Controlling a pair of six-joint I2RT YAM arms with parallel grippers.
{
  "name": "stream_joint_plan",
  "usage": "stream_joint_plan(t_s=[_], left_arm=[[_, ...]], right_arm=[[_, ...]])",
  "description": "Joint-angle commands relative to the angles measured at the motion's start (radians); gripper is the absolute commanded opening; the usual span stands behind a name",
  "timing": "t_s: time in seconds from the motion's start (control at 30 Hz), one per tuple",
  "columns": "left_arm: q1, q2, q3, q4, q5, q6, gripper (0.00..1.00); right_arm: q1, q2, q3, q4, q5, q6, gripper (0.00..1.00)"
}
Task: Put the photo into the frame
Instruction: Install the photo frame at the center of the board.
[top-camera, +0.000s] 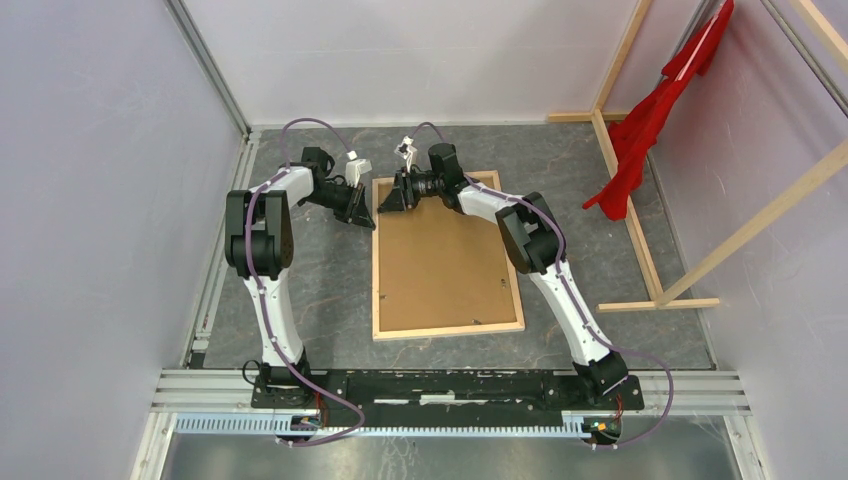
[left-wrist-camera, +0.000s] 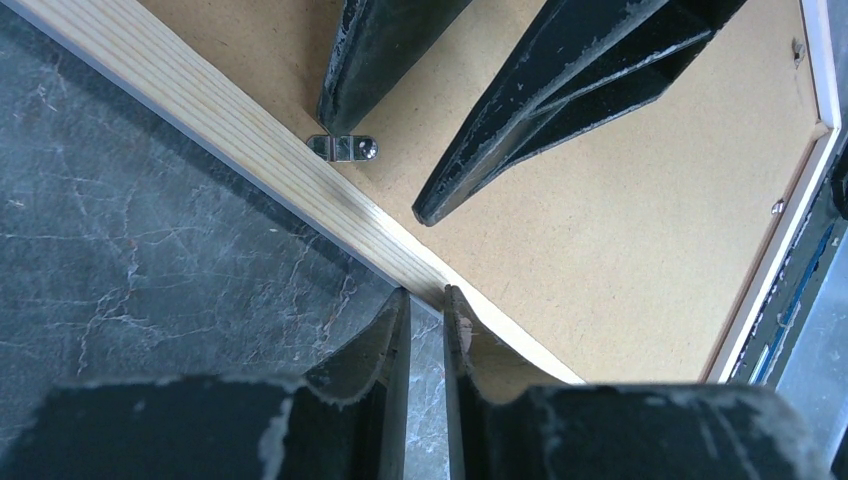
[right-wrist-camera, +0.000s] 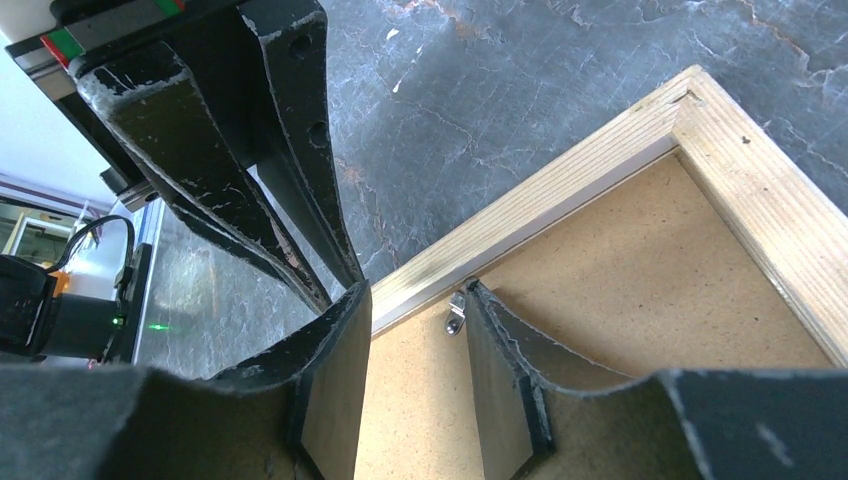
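The frame (top-camera: 377, 260) lies face down on the dark table, bare wood border up, with the brown backing board (top-camera: 440, 260) inside it. The photo is not in view. My left gripper (top-camera: 362, 212) is at the frame's left border near the far left corner; in the left wrist view (left-wrist-camera: 427, 292) its jaws are almost together with the wood border (left-wrist-camera: 230, 120) gripped between their tips. My right gripper (top-camera: 385, 200) is open over the board's far left corner (right-wrist-camera: 415, 290), straddling a small metal clip (right-wrist-camera: 457, 318), which also shows in the left wrist view (left-wrist-camera: 343, 148).
A red cloth (top-camera: 660, 110) hangs on bare wooden beams (top-camera: 640, 230) at the right. Grey walls close in the left, back and right. A metal rail (top-camera: 450, 385) with both arm bases runs along the near edge.
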Motion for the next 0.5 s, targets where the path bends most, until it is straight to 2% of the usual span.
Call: stream_joint_plan(t_s=[0.0, 0.2, 0.3, 0.4, 0.47], left_arm=[[-0.014, 0.028, -0.003, 0.01, -0.069, 0.024, 0.19], [-0.013, 0.024, -0.011, 0.01, -0.068, 0.024, 0.18], [-0.013, 0.01, -0.016, 0.01, -0.069, 0.024, 0.18], [-0.011, -0.006, -0.03, 0.01, -0.067, 0.028, 0.19], [-0.012, -0.012, -0.039, 0.01, -0.067, 0.032, 0.19]], right_arm=[[0.062, 0.038, 0.028, -0.028, -0.089, -0.003, 0.45], [0.057, 0.01, 0.047, -0.055, -0.077, -0.022, 0.44], [0.026, -0.121, -0.075, -0.01, 0.099, -0.033, 0.48], [-0.014, -0.29, -0.256, 0.122, 0.228, 0.033, 0.5], [-0.032, -0.356, -0.324, 0.116, 0.326, 0.04, 0.54]])
